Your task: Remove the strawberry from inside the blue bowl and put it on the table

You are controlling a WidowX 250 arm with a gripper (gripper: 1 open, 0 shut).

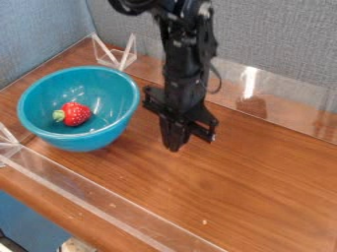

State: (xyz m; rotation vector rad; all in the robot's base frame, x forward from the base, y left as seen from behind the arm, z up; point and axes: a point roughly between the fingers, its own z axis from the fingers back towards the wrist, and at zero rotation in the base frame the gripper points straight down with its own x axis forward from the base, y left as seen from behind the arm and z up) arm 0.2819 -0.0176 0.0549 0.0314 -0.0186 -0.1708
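The arm (pixel 184 49) is black all over, built of slim, boxy segments joined one above the other, with rounded housings at the joints near the top. Small pale glints show along its edges. Lower down, a wider black bracket sticks out on both sides. Below it, the tool (pixel 175 139) is a narrow black piece that tapers toward its tip. A black cable loops down along the right side; any markings are too small to make out.

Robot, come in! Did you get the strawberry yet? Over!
Gripper shut, empty, low over table. Strawberry in bowl. Nothing in the way.
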